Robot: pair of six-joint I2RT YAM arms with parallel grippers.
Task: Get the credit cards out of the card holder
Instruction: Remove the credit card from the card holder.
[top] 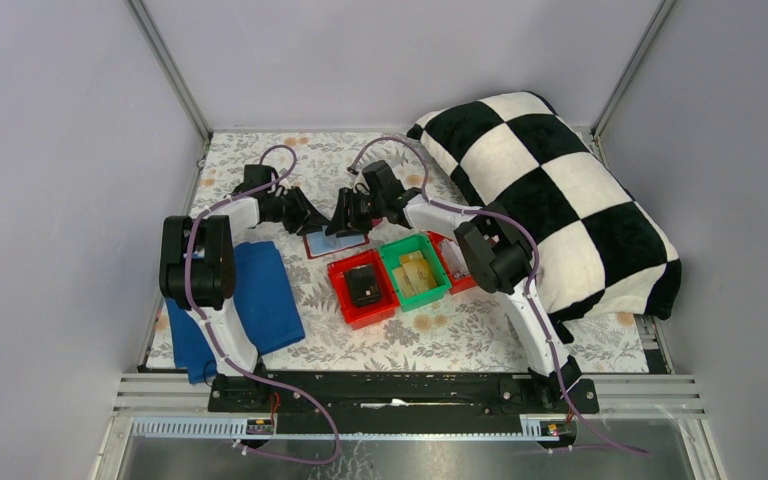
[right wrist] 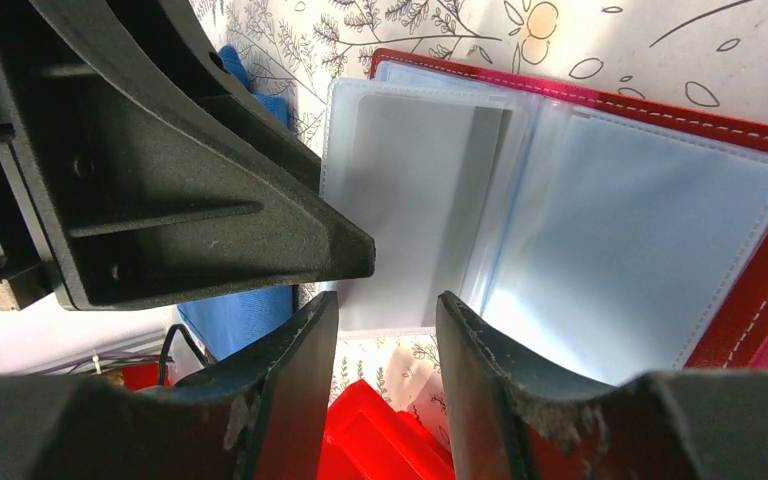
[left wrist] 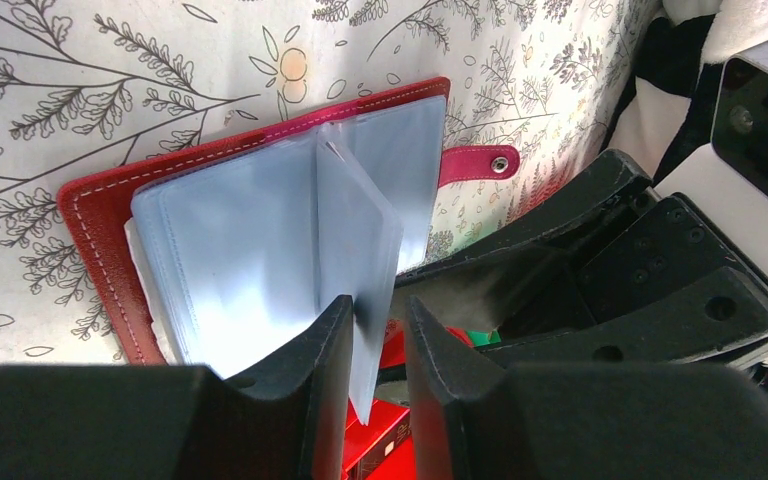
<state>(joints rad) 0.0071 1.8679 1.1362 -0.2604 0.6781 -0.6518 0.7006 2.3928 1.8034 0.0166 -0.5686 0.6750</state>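
Note:
The dark red card holder (top: 332,245) lies open on the flowered cloth, its pale blue sleeves fanned out (left wrist: 240,250). One sleeve (left wrist: 360,230) stands upright between my left gripper's fingers, resting against the left finger with a gap to the other. My left gripper (left wrist: 380,305) is narrowly open. From the opposite side my right gripper (right wrist: 388,300) hovers open over the holder's edge, nothing between its fingers. A pale greyish rectangle, perhaps one of the credit cards (right wrist: 415,200), shows inside a sleeve. In the top view both grippers (top: 312,222) (top: 345,226) meet over the holder.
Near the holder stand a red bin (top: 345,300) holding a small black box, a green bin (top: 438,262) with yellow-tan items, and a second red bin (top: 457,268) partly under the right arm. A blue cloth (top: 260,295) lies left. A checkered pillow (top: 550,190) fills the right.

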